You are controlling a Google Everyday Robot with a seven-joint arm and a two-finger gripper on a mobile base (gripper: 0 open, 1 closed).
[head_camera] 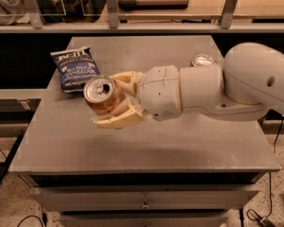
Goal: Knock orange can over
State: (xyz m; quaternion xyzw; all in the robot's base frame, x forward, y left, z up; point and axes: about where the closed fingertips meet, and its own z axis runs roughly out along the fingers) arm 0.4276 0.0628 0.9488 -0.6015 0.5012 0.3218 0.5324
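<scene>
The orange can [100, 93] is pale golden-orange with a silver top. It is tilted between the cream fingers [119, 120] of my gripper [108, 100], with its top turned up and to the left. The gripper reaches in from the right over the left middle of the grey table [146, 150] and is shut on the can. The can is held clear of the table.
A blue chip bag [75, 69] lies flat at the back left, just behind the held can. The silver top of a second can [202, 59] shows behind my arm at the back right. A shelf rail runs behind the table.
</scene>
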